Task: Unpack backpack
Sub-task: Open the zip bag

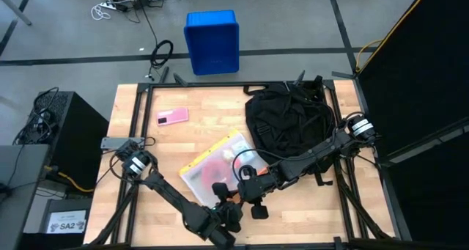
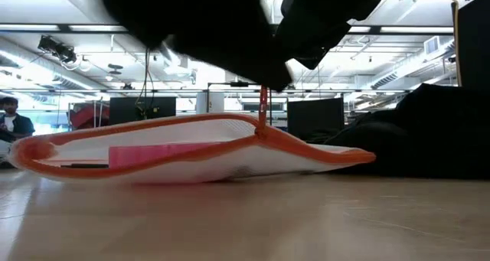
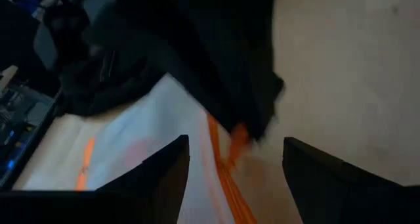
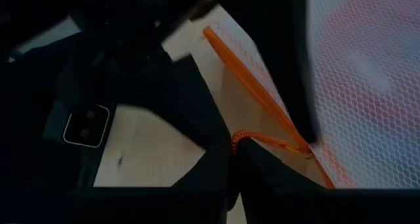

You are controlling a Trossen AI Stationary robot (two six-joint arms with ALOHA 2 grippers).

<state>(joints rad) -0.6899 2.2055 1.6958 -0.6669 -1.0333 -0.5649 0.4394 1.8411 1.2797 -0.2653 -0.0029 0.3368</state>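
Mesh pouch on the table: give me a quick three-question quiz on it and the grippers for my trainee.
1. True or false: the mesh pouch lies on the table, outside the backpack.
2. Which arm's jaws pinch the pouch's orange pull cord? A: left. B: right.
3. Fill in: the left gripper has its jaws ____ near the pouch's corner.
Key: 1 true; 2 B, the right gripper; 3 open.

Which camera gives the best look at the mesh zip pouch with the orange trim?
The high view: the mesh pouch lies whole on the table beside the backpack. The low view shows only its side edge and something pink inside. The left wrist view catches one blurred corner; the right wrist view shows its mesh and orange zipper cord close up.
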